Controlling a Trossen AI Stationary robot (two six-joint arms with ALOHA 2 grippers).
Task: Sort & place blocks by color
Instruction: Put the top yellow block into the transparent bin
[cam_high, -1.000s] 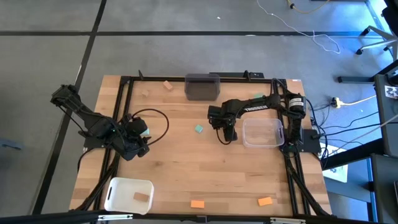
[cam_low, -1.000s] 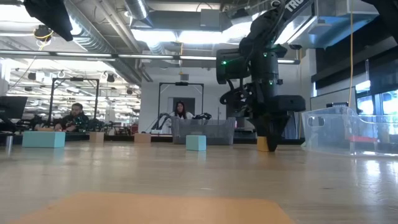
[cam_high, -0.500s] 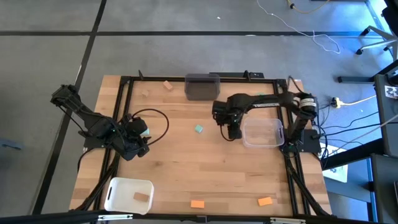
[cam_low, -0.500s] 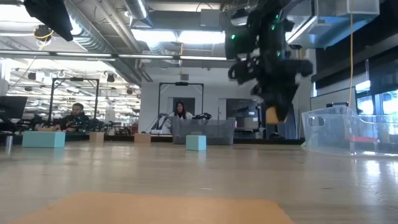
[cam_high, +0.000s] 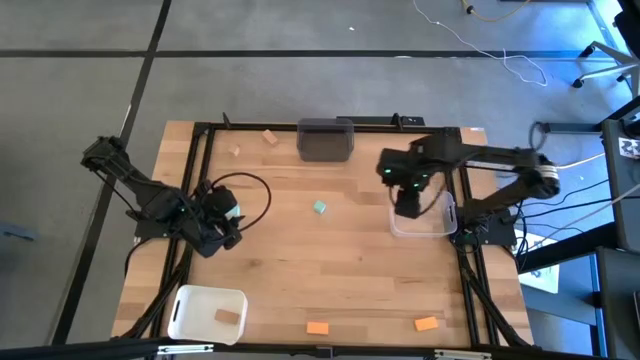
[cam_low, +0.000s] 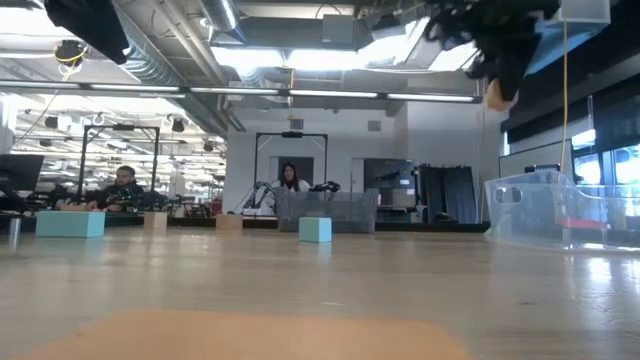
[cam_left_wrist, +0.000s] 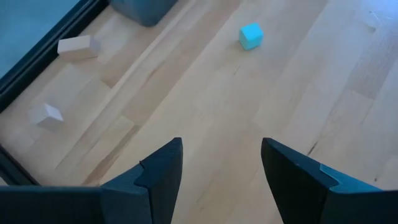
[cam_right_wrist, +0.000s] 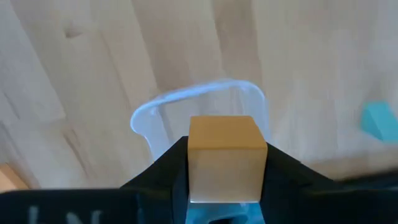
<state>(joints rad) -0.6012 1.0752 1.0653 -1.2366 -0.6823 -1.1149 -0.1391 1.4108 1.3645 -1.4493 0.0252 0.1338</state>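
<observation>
Pale wooden worktop (cam_high: 330, 270) carries a clear plastic bin (cam_high: 440, 228) at its right side. Right claw (cam_right_wrist: 225, 163) hangs above that bin, clamped on a small orange cube block (cam_right_wrist: 227, 155). Left claw (cam_left_wrist: 221, 171) rests at worktop's left edge, fingers apart, w/ nothing in it. Small teal cube block (cam_high: 319, 207) lies mid-worktop.

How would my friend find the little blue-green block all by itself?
Start at the dark grey bin on the table's far edge. Come toward the middle of the wood: the teal block sits alone there. It is blue-green, unlike the tan and orange blocks near the edges.
</observation>
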